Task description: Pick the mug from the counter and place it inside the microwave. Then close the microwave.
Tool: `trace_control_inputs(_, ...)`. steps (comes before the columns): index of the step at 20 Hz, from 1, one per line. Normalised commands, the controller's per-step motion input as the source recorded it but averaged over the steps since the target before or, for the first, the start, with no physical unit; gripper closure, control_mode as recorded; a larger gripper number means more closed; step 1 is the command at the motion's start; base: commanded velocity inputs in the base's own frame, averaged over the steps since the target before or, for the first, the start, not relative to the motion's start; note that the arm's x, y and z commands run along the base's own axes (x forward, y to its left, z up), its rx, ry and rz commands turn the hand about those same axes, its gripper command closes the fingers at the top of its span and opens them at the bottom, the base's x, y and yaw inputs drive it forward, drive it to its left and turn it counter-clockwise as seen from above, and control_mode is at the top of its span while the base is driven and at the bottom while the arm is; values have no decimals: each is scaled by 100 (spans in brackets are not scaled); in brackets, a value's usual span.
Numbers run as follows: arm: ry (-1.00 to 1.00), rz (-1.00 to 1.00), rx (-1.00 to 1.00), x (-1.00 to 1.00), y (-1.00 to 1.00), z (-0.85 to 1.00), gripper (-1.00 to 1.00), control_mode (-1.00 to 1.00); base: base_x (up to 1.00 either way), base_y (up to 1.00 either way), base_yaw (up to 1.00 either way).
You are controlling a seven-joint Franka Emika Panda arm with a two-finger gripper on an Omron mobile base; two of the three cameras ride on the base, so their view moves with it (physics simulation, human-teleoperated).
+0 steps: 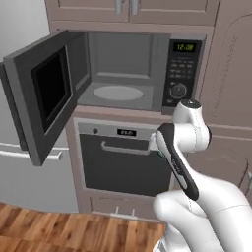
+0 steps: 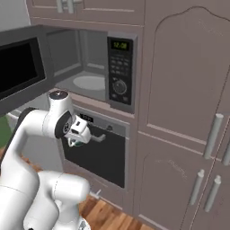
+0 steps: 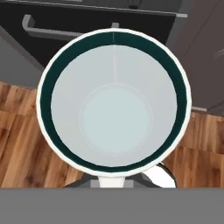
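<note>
I look straight down into the mug (image 3: 114, 113): a whitish cup, dark green inside its rim, hanging over wood floor in front of the oven. In the right base view my gripper (image 2: 77, 137) is shut on the mug (image 2: 77, 143), and just a green sliver of it peeks out below the hand. It hangs level with the oven's top, below the microwave (image 2: 120, 72). The microwave (image 1: 184, 69) stands open, its door (image 1: 44, 98) swung out to the left. The white turntable (image 1: 118, 92) inside is bare. The counter is out of view.
The oven (image 1: 125, 162), with its horizontal handle (image 1: 123, 149), sits directly under the microwave. Tall mauve cabinet doors (image 2: 179, 112) with bar handles fill the wall to the right. The open microwave door juts into the space at upper left. Wood floor (image 1: 59, 229) lies below.
</note>
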Motion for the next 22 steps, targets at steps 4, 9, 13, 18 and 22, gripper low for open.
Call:
trace_control_inputs(4,0,0,0,0,0,0,100,100,25,0,-42)
trace_control_inputs(9,0,0,0,0,0,0,100,100,27,7,-47)
trace_control_inputs(13,0,0,0,0,0,0,100,100,32,38,-37)
trace_control_inputs(18,0,0,0,0,0,0,100,100,6,50,-6)
trace_control_inputs(22,0,0,0,0,0,0,100,100,0,80,4)
